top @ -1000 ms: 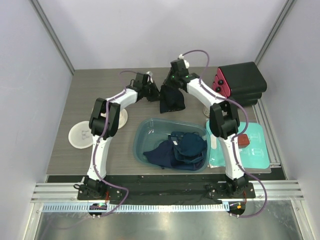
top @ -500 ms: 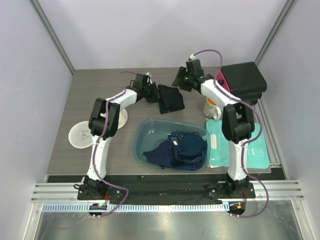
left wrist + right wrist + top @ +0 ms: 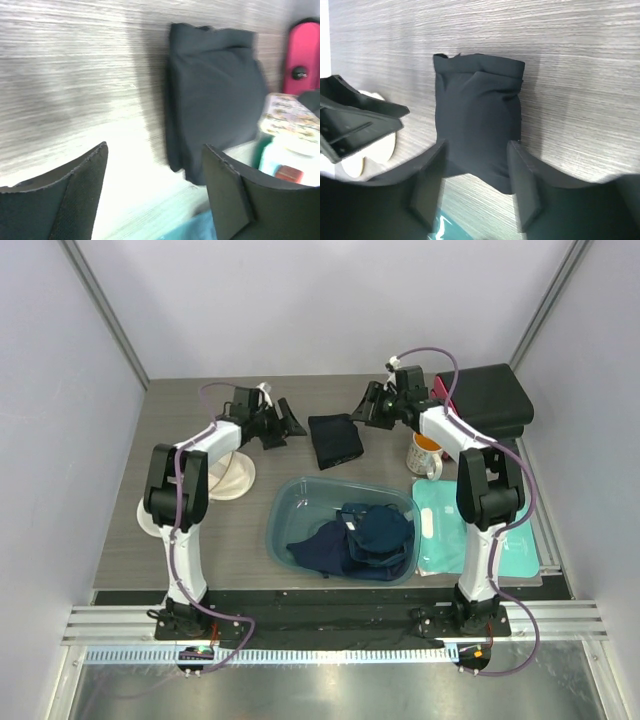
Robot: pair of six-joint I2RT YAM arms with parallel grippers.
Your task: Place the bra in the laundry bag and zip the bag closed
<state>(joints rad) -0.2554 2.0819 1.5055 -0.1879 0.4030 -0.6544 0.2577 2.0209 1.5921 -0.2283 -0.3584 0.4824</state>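
The bra (image 3: 335, 440) (a flat black bundle) lies on the table (image 3: 190, 530) between the left gripper (image 3: 288, 423) and right gripper (image 3: 358, 410), both with fingers apart, clear of it.

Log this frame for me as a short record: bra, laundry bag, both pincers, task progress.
bra: black, folded, lying flat on the table between the two pincers
laundry bag: cream mesh, on the table's left side, apart from the bra
left pincer: open, empty, to the bra's left
right pincer: open, empty, near the bra's far right corner
progress: bra not yet in the bag
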